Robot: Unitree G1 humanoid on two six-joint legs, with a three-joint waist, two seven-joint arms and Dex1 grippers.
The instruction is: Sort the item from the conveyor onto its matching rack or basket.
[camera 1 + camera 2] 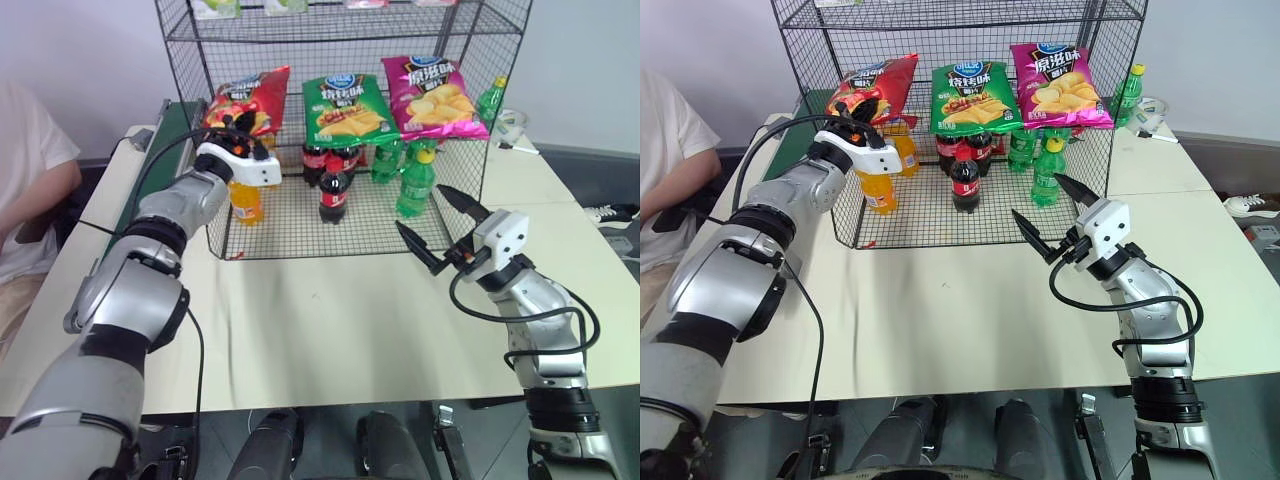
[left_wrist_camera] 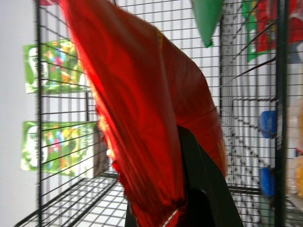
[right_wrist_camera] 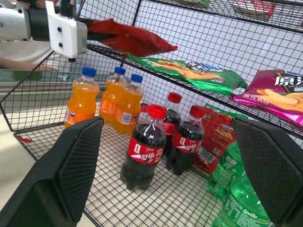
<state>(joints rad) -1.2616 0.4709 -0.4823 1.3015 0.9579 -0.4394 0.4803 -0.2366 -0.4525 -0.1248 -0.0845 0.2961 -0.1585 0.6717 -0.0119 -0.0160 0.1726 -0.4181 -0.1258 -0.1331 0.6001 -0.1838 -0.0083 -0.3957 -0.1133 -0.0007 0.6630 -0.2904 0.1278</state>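
I see my left gripper (image 1: 236, 127) reaching into the wire rack (image 1: 500, 60), its jaws pinched narrow on the lower edge of the red crisp bag (image 1: 250, 98), which lies tilted on the sloping shelf at the rack's left end, beside the green bag (image 1: 345, 105). Orange bottles (image 3: 111, 97) stand below it. My right gripper (image 1: 440, 225) hangs over the table (image 1: 330, 330), jaws spread wide, holding nothing.

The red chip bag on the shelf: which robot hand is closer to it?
Left. The left gripper is right at the red chip bag, fingers closed on its end. The right gripper is open, off by the green soda bottles.
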